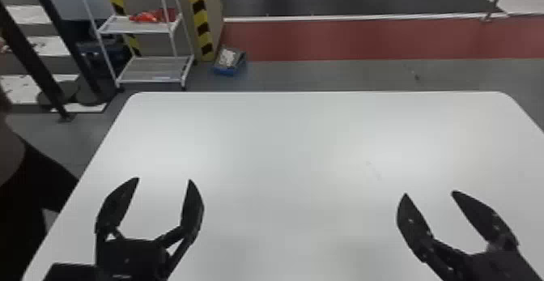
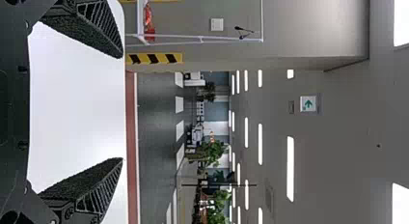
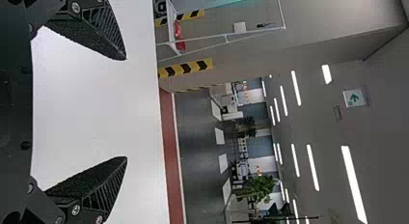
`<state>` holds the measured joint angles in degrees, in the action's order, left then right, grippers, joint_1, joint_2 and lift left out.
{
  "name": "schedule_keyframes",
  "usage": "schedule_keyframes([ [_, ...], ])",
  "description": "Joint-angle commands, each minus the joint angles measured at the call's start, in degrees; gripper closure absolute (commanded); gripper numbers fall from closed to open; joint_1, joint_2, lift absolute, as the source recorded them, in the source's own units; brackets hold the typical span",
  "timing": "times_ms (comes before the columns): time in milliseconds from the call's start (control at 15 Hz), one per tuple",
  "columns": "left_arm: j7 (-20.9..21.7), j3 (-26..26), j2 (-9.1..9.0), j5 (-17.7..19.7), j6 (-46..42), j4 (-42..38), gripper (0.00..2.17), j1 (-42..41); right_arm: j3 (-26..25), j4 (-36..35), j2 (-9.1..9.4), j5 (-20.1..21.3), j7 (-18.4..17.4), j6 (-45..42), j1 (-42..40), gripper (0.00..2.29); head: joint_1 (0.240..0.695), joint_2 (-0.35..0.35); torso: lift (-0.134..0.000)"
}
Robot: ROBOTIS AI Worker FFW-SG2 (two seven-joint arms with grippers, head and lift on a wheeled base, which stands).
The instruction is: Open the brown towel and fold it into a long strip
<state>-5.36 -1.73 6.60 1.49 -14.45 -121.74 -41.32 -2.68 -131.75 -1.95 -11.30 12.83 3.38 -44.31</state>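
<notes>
Beyond the far left corner of the white table (image 1: 291, 150) stands a white rack (image 1: 154, 69), with a bright red item (image 1: 145, 16) on its upper shelf; what the item is, I cannot tell. Behind the rack sits a dark bluish container (image 1: 101, 51), its contents too dim to make out. Over the left part of the table is the left gripper (image 1: 164, 179), its two black fingers spread wide with nothing between them. Just right of the rack, a post wrapped in yellow-and-black striped tape (image 1: 200, 19) rises from the floor. Beside its foot is a small blue box (image 1: 224, 72) holding something pale, which I cannot identify. Farther right, a red floor strip (image 1: 364, 39) runs across beyond the table. Over the table's right part is the right gripper (image 1: 429, 193), also wide open and gripping nothing. Above the scene in the left wrist view, a white sign (image 2: 308, 104) carries a green arrow; the right wrist view shows the sign too.
</notes>
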Motion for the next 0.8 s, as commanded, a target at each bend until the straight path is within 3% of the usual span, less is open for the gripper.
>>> schedule_keyframes([
  [0, 0.0, -0.03, 0.0, 0.0, 0.0, -0.16, 0.12, -0.17, -0.04, -0.26, -0.07, -0.13, 0.0, 0.09, -0.08, 0.16, 0.695, 0.053, -0.123],
  [733, 0.0, -0.29, 0.0, -0.09, 0.0, 0.45, 0.12, 0.54, -0.75, 0.18, 0.19, -1.18, 0.0, 0.09, 0.71, 0.16, 0.695, 0.039, -0.123],
])
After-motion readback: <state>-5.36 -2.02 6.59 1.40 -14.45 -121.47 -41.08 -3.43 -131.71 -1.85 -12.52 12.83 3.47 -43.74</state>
